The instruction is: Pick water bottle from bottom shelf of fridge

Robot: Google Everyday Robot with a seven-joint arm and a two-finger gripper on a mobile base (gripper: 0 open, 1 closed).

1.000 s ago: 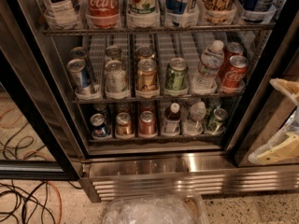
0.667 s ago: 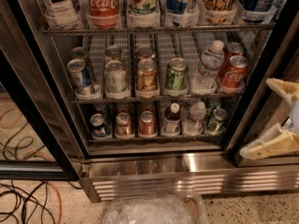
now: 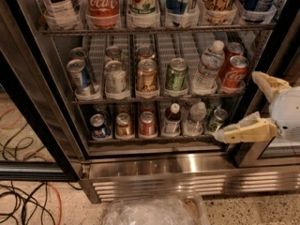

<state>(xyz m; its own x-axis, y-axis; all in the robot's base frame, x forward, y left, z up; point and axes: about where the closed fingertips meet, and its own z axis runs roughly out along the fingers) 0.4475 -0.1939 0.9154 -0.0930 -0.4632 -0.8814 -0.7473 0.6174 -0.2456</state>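
The fridge (image 3: 154, 168) stands open in front of me. On its bottom shelf (image 3: 159, 138) the small clear water bottle (image 3: 194, 119) with a white cap stands upright in the fifth lane from the left. A dark-liquid bottle (image 3: 172, 120) is on its left and a green can (image 3: 217, 120) on its right. My gripper (image 3: 239, 108) is at the right, in front of the shelf's right end. It is open and empty, and its lower fingertip (image 3: 224, 135) is at the green can's lower front edge and apart from the bottle.
Three more cans (image 3: 123, 124) stand on the left of the bottom shelf. The middle shelf holds cans and a taller clear bottle (image 3: 208, 67). A black door frame (image 3: 40, 125) is on the left, cables (image 3: 23, 203) lie on the floor, and a clear plastic bag (image 3: 157, 212) is below.
The gripper has moved left and further into view, from the right edge toward the right end of the bottom shelf. The bottles and cans have not moved.
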